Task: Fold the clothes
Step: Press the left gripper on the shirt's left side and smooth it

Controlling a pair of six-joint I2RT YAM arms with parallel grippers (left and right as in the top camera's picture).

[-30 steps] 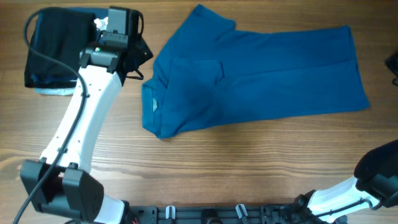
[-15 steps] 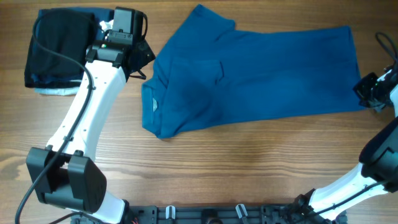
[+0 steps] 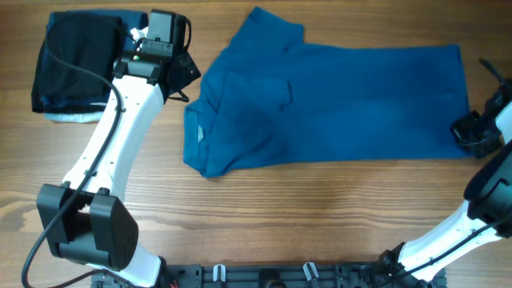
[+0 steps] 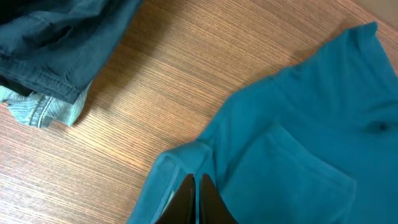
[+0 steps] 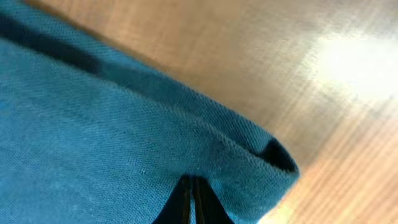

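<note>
Polo shirt (image 3: 336, 100) lies partly spread on the worktop (image 3: 304, 208), collar toward 9 o'clock. Versus 0.5 s ago: right hand (image 3: 466, 132) has dropped to the hem corner at 3 o'clock and presses on the fabric, and the hem edge runs straighter. Left hand (image 3: 182, 76) is unchanged, fingers pressed together at the shoulder edge, beside the folded dark garments (image 3: 72, 60).

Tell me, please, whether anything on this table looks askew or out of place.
The polo shirt is not flat: its collar end is bunched, with one sleeve poking up past the top edge. A pale blue edge also sticks out from under the folded dark garments.
</note>
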